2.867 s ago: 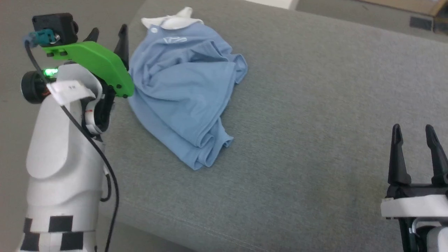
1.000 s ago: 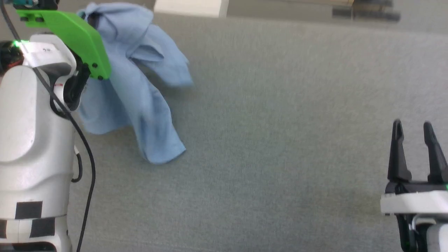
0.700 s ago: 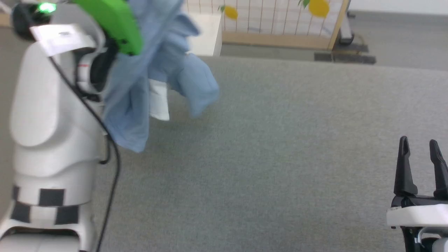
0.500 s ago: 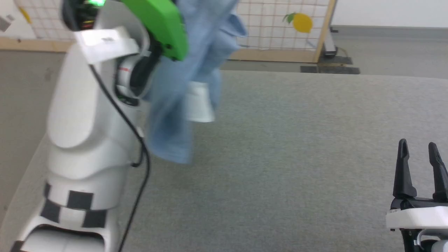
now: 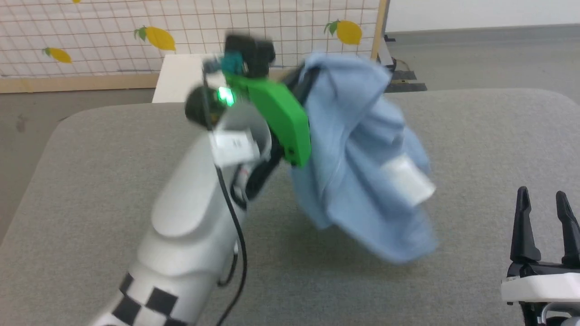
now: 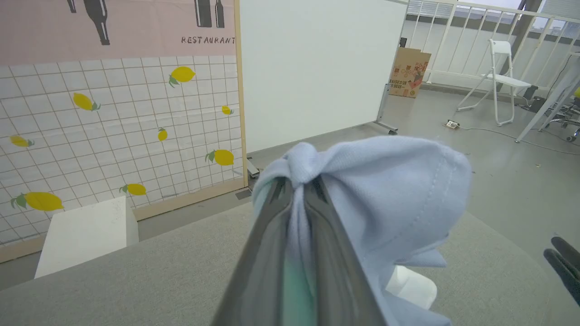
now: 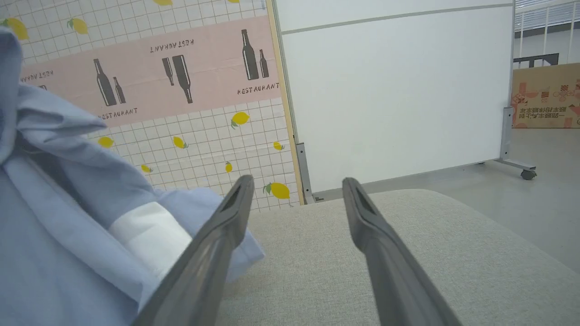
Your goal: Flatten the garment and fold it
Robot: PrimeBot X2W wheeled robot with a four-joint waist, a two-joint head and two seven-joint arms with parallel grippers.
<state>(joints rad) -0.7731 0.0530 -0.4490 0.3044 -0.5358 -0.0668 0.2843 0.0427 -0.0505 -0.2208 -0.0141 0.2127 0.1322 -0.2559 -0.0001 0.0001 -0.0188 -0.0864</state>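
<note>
The left arm slants up from the lower left, and its left gripper (image 6: 297, 184) is pinched tight on a bunch of the light blue knit shirt (image 5: 358, 181). The shirt hangs crumpled above the grey woven cushion (image 5: 476, 149), its white collar (image 5: 408, 183) dangling. The right gripper (image 5: 542, 195) sits low with its fingers spread, empty. A lemon-print grid panel (image 5: 136, 36) stands behind.

A broad pad covered in grey-green woven fabric (image 5: 113, 181), with rounded corners and a soft rolled edge, lies flat and smooth. A dim shadow (image 5: 312, 246) falls on it beneath the light blue knit shirt (image 5: 362, 181), whose lowest fold hangs close over it. Whether the fold touches the pad cannot be told.
</note>
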